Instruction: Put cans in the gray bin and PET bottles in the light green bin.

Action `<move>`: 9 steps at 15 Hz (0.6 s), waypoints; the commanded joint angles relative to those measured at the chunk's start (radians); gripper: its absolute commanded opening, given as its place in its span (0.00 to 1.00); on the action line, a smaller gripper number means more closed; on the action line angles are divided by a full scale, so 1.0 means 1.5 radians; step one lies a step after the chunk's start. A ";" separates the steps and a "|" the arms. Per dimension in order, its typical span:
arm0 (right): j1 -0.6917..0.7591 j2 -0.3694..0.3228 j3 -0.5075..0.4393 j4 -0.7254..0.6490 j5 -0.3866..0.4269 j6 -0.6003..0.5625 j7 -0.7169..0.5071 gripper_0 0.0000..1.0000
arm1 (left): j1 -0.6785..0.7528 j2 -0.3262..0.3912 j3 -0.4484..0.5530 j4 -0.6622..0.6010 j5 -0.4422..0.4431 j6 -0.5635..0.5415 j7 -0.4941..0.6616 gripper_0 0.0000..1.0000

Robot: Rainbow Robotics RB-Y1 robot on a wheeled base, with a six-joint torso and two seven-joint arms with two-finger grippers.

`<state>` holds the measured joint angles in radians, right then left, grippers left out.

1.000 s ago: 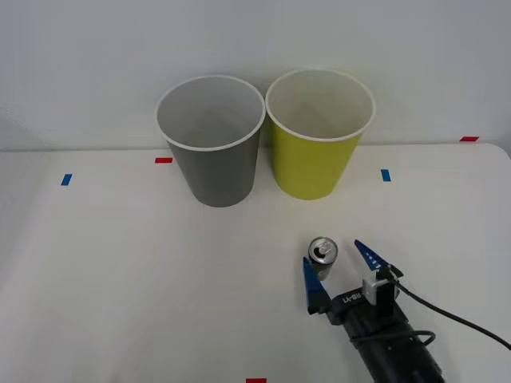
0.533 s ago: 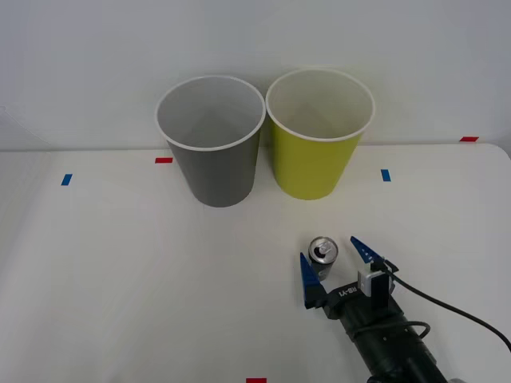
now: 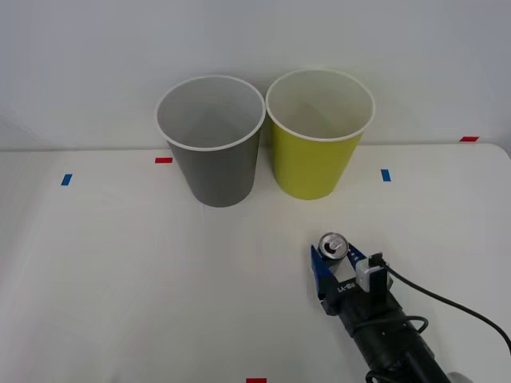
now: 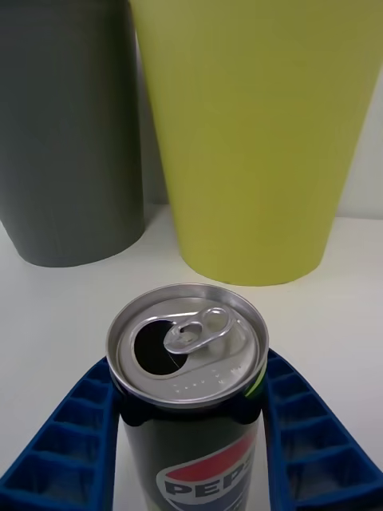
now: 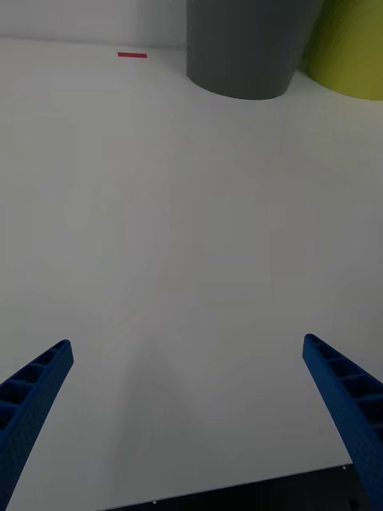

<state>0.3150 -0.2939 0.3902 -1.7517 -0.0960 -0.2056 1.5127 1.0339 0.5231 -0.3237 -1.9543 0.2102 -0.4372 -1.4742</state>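
A small dark can (image 3: 332, 249) with a silver pull-tab top stands upright on the white table, near the front right. My right gripper (image 3: 335, 267) is closing on the can (image 4: 188, 375), one blue ribbed finger on each side. At the back stand the gray bin (image 3: 211, 142) and, to its right, the light green bin (image 3: 318, 134), both upright with white rims. From the right wrist, the gray bin (image 4: 68, 136) and the light green bin (image 4: 255, 136) rise just beyond the can. My left gripper (image 5: 191, 415) hangs open over bare table. No PET bottles are in view.
Small red (image 3: 163, 159) and blue (image 3: 386, 175) tape marks dot the white table (image 3: 120, 279). A black cable (image 3: 447, 303) trails from the right wrist. A pale wall stands close behind the bins.
My right gripper has pushed forward around the can and is closing its fingers on it. The can has shifted slightly to the right. The bins have not moved.
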 commanded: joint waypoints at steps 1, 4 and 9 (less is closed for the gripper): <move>-0.001 -0.001 0.001 0.000 -0.007 0.001 -0.005 0.12 | 0.000 0.000 0.000 0.000 0.000 0.000 0.000 1.00; -0.001 -0.002 0.004 0.000 -0.012 0.009 -0.010 0.10 | 0.000 0.000 0.000 0.000 0.000 0.000 0.000 1.00; 0.042 -0.007 -0.007 -0.240 -0.016 0.323 -0.018 0.07 | 0.000 0.000 0.000 0.000 0.000 0.000 0.000 1.00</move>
<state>0.3343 -0.3006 0.3917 -1.8952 -0.1182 0.0333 1.4910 1.0339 0.5231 -0.3237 -1.9543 0.2102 -0.4372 -1.4742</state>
